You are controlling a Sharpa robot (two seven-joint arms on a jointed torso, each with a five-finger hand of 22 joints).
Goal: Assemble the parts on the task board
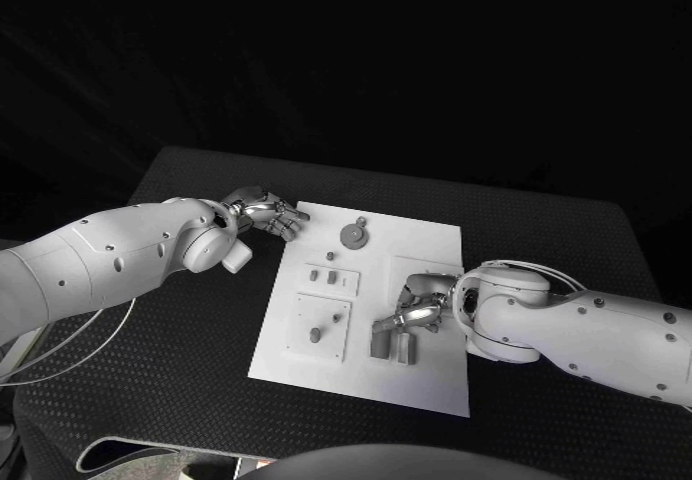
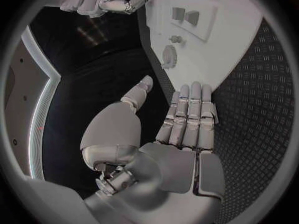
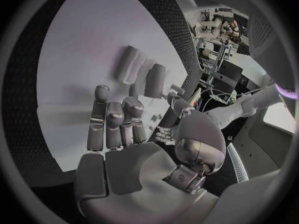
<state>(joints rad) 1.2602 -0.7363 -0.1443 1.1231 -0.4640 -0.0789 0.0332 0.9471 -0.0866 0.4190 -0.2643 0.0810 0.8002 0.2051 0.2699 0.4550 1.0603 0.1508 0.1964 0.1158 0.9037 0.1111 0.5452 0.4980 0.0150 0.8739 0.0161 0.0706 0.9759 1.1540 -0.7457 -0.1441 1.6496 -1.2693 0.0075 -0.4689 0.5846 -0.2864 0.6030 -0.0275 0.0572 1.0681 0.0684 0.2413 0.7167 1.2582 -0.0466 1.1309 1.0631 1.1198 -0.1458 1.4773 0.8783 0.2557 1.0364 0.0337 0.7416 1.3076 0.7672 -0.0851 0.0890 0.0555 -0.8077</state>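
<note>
A black table [image 1: 188,400] with a textured, dotted surface lies under everything

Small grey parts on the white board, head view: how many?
About 7: round gear at the far edge, two blocks mid-board, two pegs nearer left, two blocks by the right hand, which may hide more.

The left hand [image 2: 181,129] lies flat and empty, its fingers [image 2: 194,104] straight and side by side with their tips at the edge of the white task board [image 2: 239,30] — the thumb [image 2: 138,92] stands apart over the black table [image 2: 261,109]. On the board lie a round toothed part [image 2: 169,56], a small peg-like part [image 2: 176,39] and two blocky parts [image 2: 186,16] in a raised panel. The right hand [image 2: 106,1] reaches over the board's right side — whether it holds anything cannot be told.
</note>
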